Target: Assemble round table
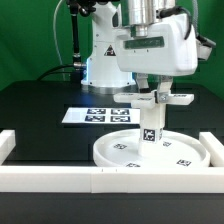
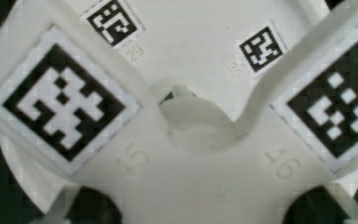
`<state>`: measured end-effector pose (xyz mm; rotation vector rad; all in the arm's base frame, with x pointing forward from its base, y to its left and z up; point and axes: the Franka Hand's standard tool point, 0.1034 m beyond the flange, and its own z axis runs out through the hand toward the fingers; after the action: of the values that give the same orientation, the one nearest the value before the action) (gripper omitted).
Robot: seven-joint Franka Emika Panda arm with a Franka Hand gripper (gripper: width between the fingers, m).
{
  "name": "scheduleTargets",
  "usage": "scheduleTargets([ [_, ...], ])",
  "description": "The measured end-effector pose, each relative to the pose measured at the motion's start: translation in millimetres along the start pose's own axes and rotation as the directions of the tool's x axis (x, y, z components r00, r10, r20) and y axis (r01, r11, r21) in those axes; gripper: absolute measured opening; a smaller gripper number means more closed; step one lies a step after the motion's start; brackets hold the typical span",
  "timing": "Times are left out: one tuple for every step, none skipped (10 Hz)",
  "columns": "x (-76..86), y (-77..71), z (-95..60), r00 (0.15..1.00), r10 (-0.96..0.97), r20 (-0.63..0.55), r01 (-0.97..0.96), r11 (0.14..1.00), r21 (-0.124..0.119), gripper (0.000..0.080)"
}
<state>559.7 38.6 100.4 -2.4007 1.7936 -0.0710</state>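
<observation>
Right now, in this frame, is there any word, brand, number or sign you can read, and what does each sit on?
No readable words or brands.
Marker board: black-and-white square tags, patterns only, no text.
Round disc: small tags on its top, too small to read.
Leg: two tags, patterns only.
Cross-shaped base: four square tags in the wrist view, patterns only; faint embossed numbers beside the tags, such as 15 and 16.

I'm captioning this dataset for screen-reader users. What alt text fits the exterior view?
A white robot arm's gripper holds a cross-shaped base atop a short square-sided leg standing upright on a large round disc. The disc rests on a black table against a long white border rail, with the marker board lying behind it.
</observation>
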Motion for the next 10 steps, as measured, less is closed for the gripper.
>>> scheduleTargets([
  [0.6,0.0,0.3,0.993,0.116,0.021,-0.116,0.993,0.014,0.0442],
  [-1.1,-0.7,0.9,0.981,0.19,0.027,-0.19,0.982,0.017,0.0442],
  [-1.2,-1.2,1.1,0.945,0.325,0.025,-0.325,0.945,0.019,0.0442],
  [-0.7,-0.4,1.1,0.879,0.475,0.05,-0.477,0.878,0.034,0.0442],
  [-1.0,0.5,0.3,0.833,0.549,0.073,-0.552,0.833,0.036,0.0442],
  [-1.5,1.9,-0.4,0.758,0.645,0.092,-0.65,0.76,0.03,0.0442],
  [-0.9,3.6,-0.2,0.696,0.712,0.098,-0.716,0.698,0.021,0.0442],
  [-0.8,3.5,0.1,0.676,0.73,0.1,-0.735,0.678,0.018,0.0442],
  [-0.3,3.5,0.1,0.665,0.74,0.101,-0.745,0.667,0.017,0.0451],
  [-1.1,3.3,-1.0,0.68,0.726,0.103,-0.731,0.682,0.016,0.0451],
])
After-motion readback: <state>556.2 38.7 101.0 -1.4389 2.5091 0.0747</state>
